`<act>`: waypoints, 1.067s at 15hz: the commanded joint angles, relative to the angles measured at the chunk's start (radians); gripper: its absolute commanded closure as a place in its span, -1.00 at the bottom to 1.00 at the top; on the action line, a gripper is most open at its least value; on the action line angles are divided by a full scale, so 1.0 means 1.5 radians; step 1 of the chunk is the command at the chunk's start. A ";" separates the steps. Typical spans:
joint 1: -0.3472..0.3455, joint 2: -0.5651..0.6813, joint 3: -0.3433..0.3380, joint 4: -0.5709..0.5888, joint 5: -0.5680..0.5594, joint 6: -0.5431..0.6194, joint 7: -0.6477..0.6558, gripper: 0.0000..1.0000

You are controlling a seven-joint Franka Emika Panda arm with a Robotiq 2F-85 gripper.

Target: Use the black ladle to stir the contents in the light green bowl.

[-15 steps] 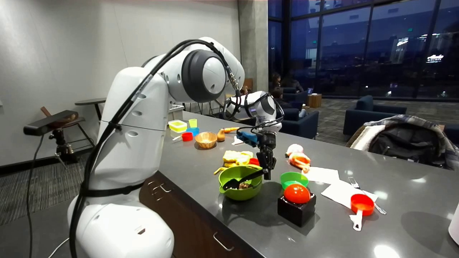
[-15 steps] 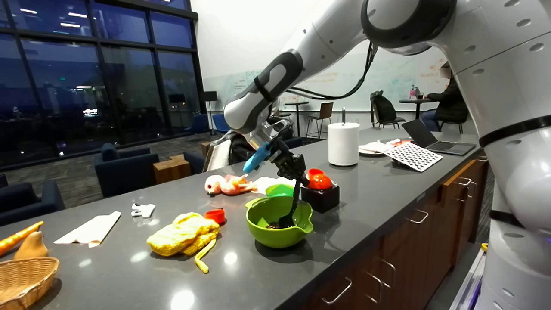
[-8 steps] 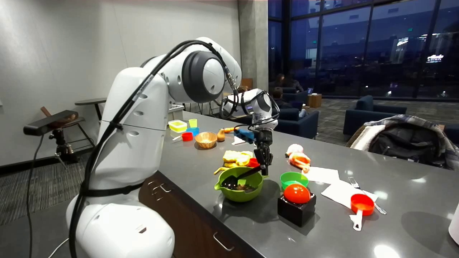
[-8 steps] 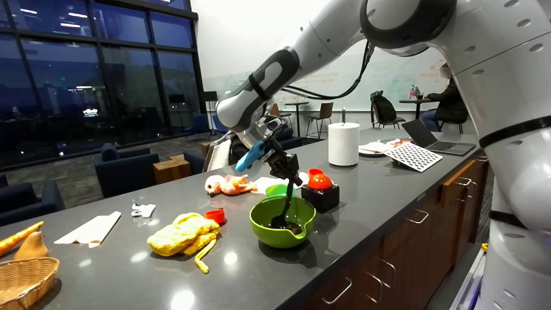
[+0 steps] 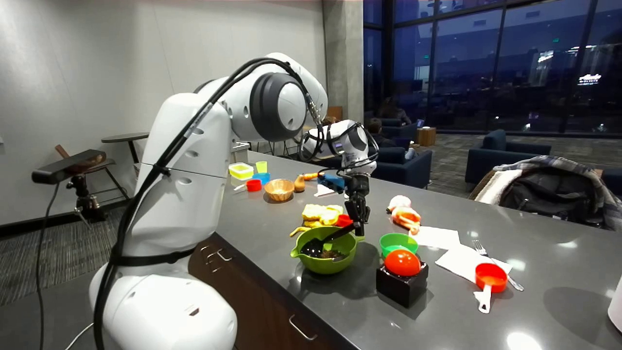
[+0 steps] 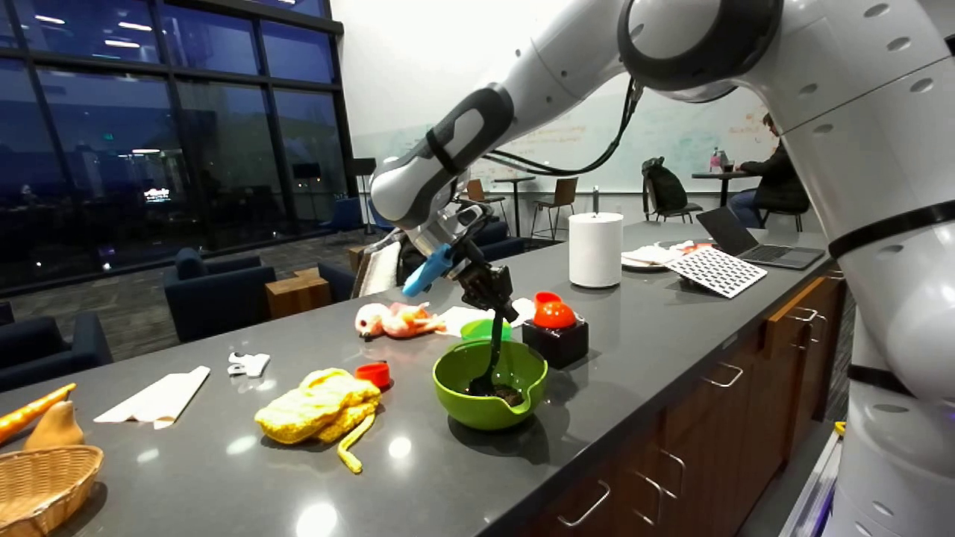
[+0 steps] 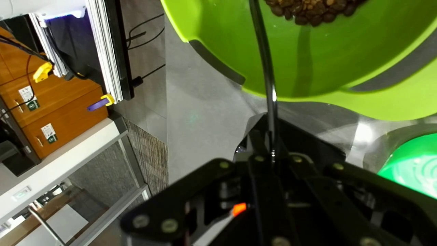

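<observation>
My gripper (image 7: 273,147) is shut on the black ladle (image 7: 264,54), gripping the upper end of its handle. In both exterior views the gripper (image 6: 504,307) is just above the rim of the light green bowl (image 6: 485,414), and the ladle (image 6: 495,350) slants down inside. The scoop end rests low in the bowl (image 5: 324,266), beside the contents (image 5: 333,254). Seen from the wrist, the contents (image 7: 312,12) are small brown bean-like pieces, partly cut off by the top edge. The ladle's scoop is outside the wrist view.
A black square container (image 5: 402,287) with a red ball (image 5: 402,263) and a small bright-green bowl (image 5: 398,243) stand close by. A yellow cloth (image 6: 321,406) and a red cup (image 6: 373,375) lie on the opposite side. The counter's drawer-side edge runs near the light green bowl.
Between one second and half a second ago, my gripper moved away from the black container with the ladle, and the bowl shifted and turned slightly. Since then, only a small further shift shows.
</observation>
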 commanded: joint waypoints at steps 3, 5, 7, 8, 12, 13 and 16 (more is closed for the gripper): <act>0.004 0.000 -0.001 0.012 -0.006 -0.004 -0.007 -0.05; 0.004 -0.003 -0.001 0.010 -0.007 -0.001 -0.006 -0.30; 0.011 -0.014 -0.003 0.007 -0.019 0.004 0.009 -0.59; 0.016 -0.016 -0.004 0.010 -0.033 0.001 0.018 -0.75; 0.026 -0.020 -0.006 0.030 -0.086 -0.001 0.058 -1.00; 0.025 -0.021 -0.005 0.034 -0.086 0.001 0.067 -1.00; -0.003 -0.031 0.007 0.051 -0.031 0.011 0.002 -1.00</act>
